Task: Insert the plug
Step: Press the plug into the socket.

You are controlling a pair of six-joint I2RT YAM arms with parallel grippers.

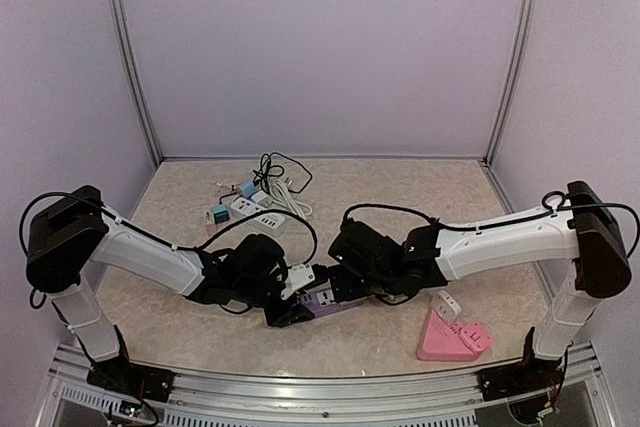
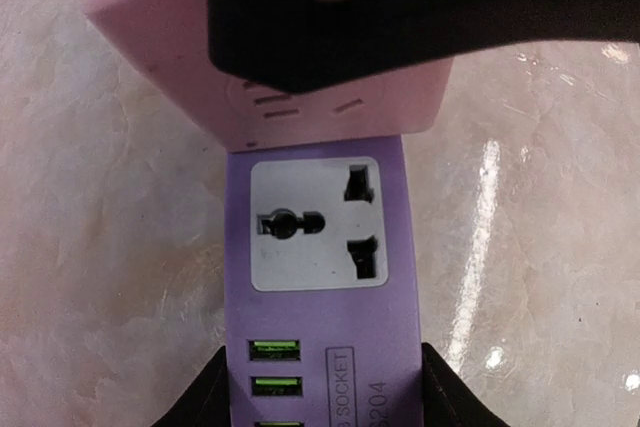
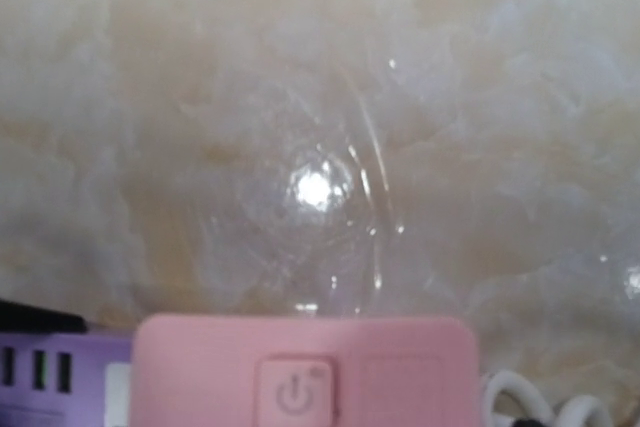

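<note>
A purple socket strip [image 2: 325, 247] with a white outlet face and green USB ports lies low over the table; it also shows in the top view [image 1: 322, 298]. My left gripper [image 2: 320, 392] is shut on its near end, one finger [image 2: 200, 402] on each side. A pink plug block [image 2: 160, 27] with a power button [image 3: 293, 397] sits over the strip's far end. My right gripper [image 1: 352, 282] is closing on this block, and one black finger [image 2: 400, 7] crosses its top. The plug's prongs are hidden, so I cannot tell how deep it sits.
A pink triangular stand [image 1: 452, 339] with a white adapter [image 1: 446, 305] stands at the front right. White power strips [image 1: 255, 209], small blue plugs [image 1: 246, 189] and a coiled cable [image 1: 280, 175] lie at the back. A white cable [image 3: 530, 397] shows beside the pink block.
</note>
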